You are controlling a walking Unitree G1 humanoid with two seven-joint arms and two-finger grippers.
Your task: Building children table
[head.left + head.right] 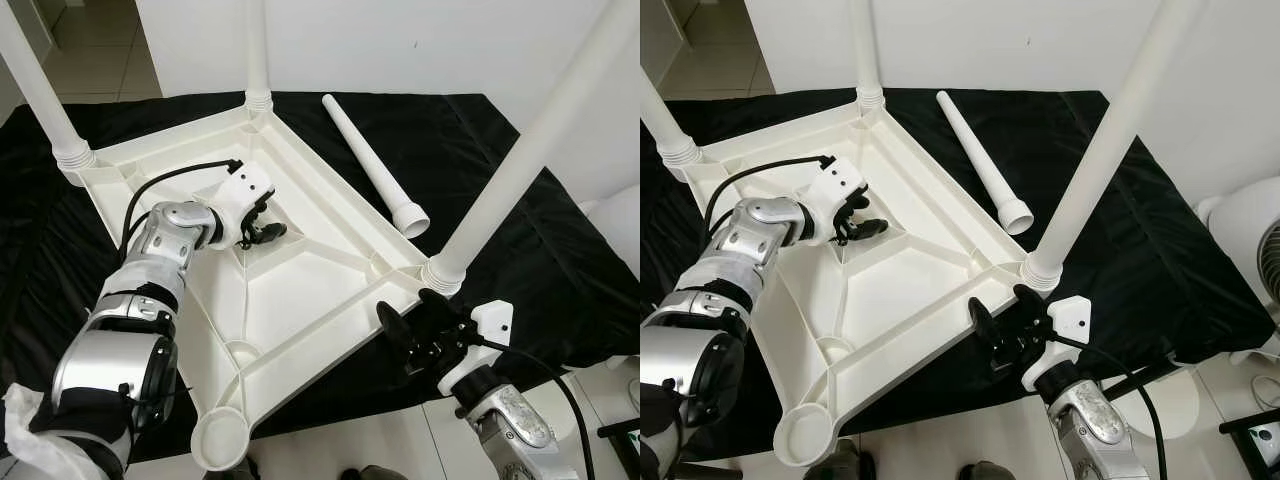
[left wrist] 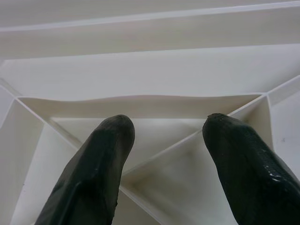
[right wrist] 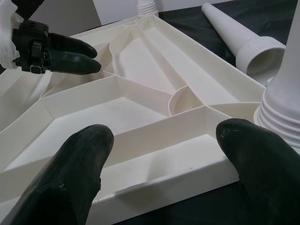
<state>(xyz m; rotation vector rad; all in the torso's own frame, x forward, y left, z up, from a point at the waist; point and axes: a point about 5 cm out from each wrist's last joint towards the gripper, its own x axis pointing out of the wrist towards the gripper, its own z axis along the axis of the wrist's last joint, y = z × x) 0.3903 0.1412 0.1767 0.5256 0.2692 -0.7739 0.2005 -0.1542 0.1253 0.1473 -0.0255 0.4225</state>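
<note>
Writing: no brand, label or lettering could be read on any part.

Left eye view, table: the white plastic tabletop (image 1: 300, 300) lay upside down on a black cloth (image 1: 470, 150), its ribbed underside facing up. Three white legs stood in corner sockets: far-left leg (image 1: 40, 95), far leg (image 1: 257, 50), near-right leg (image 1: 530, 150). The near-left socket (image 1: 220, 435) was bare.

Left eye view, loose leg: a fourth leg (image 1: 375, 165) lay flat on the cloth just beside the tabletop's far-right edge, wide threaded end toward the robot.

Right eye view, left gripper: the left gripper (image 1: 862, 222) reached over the middle ribs of the underside.

Right eye view, right gripper: the right gripper (image 1: 1002, 320) sat at the near-right corner, just beside the standing leg's base.

Left wrist view: the two black fingers (image 2: 101, 164) were spread apart with nothing between them, above the meeting ribs.

Right wrist view: the fingers (image 3: 77, 168) were spread wide, empty, straddling the tabletop's rim (image 3: 164, 178).
</note>
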